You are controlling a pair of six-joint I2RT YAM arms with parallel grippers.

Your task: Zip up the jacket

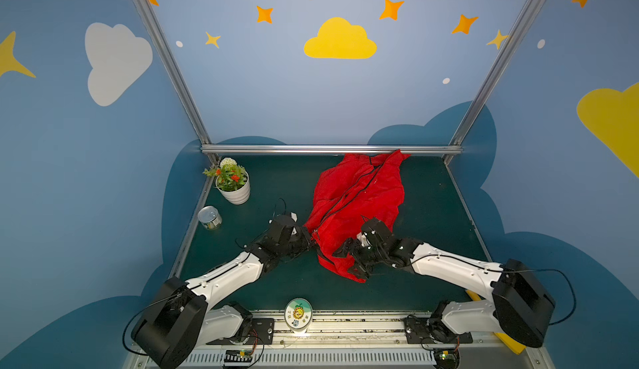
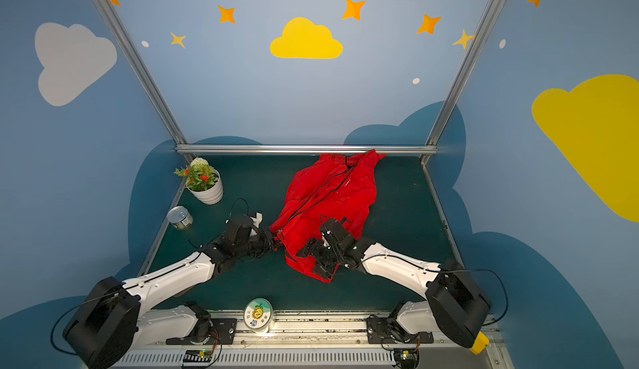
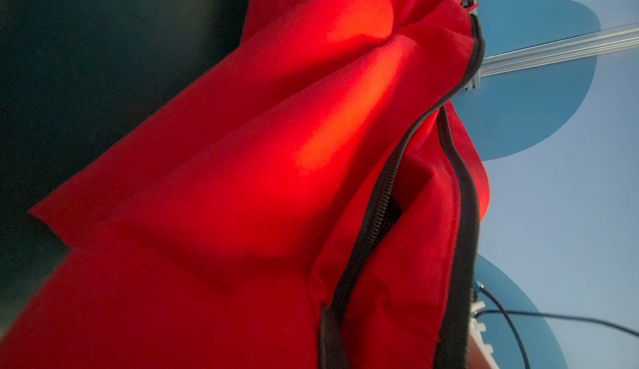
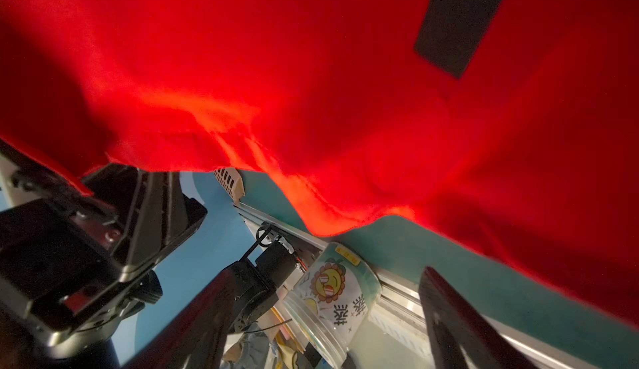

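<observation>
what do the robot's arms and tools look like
The left arm and right arm have white rounded shells, black blocky joints and thin black cables looping alongside. The left tool and right tool are black, with small white parts behind them.

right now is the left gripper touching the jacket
Touching: both top views show the left gripper closed on the jacket at its near corner.

The jacket point(image 1: 359, 204) lies right of centre on the worktop point(image 1: 432, 246), running from the back rail point(image 1: 332, 149) toward the front. At the left edge a plant point(image 1: 233, 184) stands behind a can point(image 1: 210, 217); a jar point(image 1: 298, 315) sits at the front edge, midway. The left claw point(image 1: 309, 241) meets the jacket's near-left corner, and the right claw point(image 1: 349, 263) is over its near hem.
</observation>
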